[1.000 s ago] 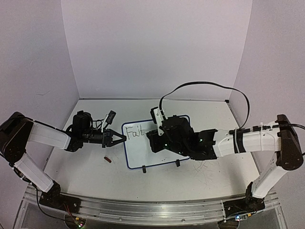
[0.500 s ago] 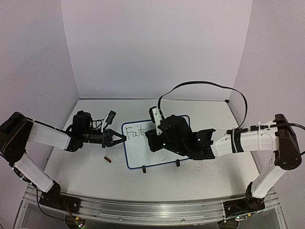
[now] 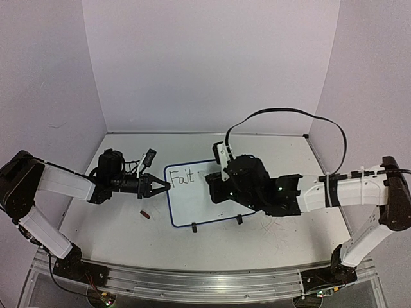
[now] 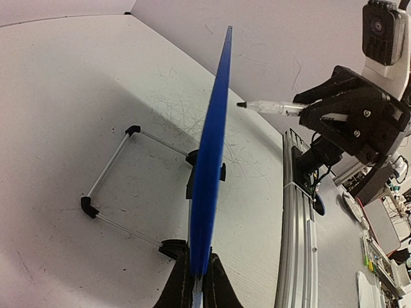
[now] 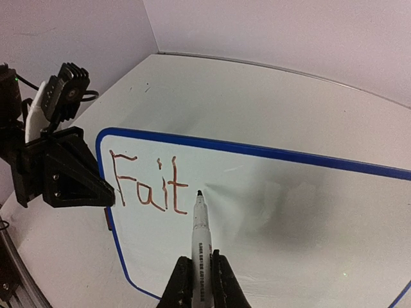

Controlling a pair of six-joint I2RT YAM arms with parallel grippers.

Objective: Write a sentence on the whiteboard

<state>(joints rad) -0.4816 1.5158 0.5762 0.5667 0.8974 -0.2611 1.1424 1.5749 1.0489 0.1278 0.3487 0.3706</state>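
Four letters, "Fait", of the sentence [image 5: 148, 189] stand in reddish-brown strokes at the upper left of the whiteboard [image 3: 189, 205], which is propped at a tilt at the middle of the top view. The left gripper [image 4: 196, 289] is clamped on the board's left rim. The right gripper [image 5: 200, 282] is closed on the barrel of a marker [image 5: 200, 234], whose tip is seen just right of the "t" and, in the left wrist view, seemingly just clear of the surface. For the next letter, presumably "h", the tip is best set down beside the "t" on the same baseline and pressed lightly, so that the glossy, slippery face is not pushed back against the steadying clamp. Stroke height should be matched to the letters present. The board is thin, flat, round-cornered and blue-rimmed, carried on black feet [image 3: 193, 226] and a wire stand [image 4: 106, 168]. The tabletop [image 3: 115, 244] is matt white, scuffed with grey scribbles.
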